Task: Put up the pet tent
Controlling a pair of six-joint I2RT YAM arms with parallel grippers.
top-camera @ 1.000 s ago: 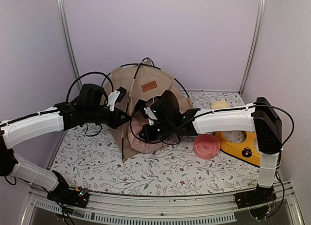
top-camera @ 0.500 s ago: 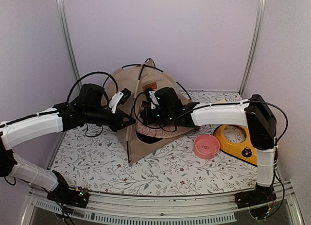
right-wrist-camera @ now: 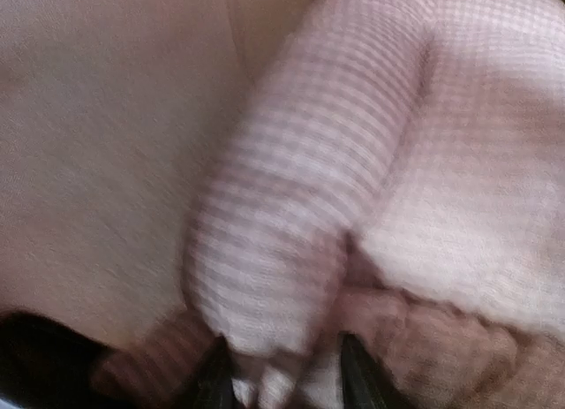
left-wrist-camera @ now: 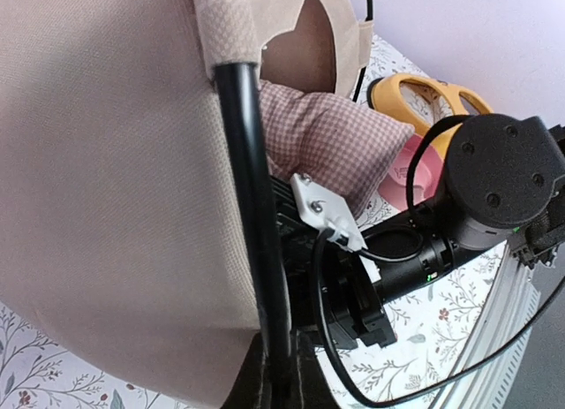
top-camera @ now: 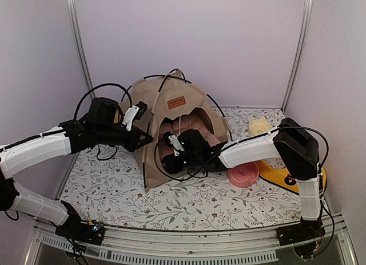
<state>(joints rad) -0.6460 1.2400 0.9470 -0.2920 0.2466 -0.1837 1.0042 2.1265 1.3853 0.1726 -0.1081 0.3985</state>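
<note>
Jaws of the left gripper [left-wrist-camera: 274,384] clench the thin black pole [left-wrist-camera: 252,206] of the beige fabric pet tent [top-camera: 163,105] rising just beyond them. Those of the right gripper [right-wrist-camera: 284,378] press against the pink checked cushion [right-wrist-camera: 353,162] inside, too blurred to tell gripping from released. This looks like seating the cushion; next, the right arm needs a gentle withdrawal.

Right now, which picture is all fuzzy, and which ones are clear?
Right wrist view: smeared all over, the pink checked fabric cushion fills it. Left wrist view: sharp on the thin black pole and beige fabric tent. Top external view: clear, evenly lit, no glare.
</note>
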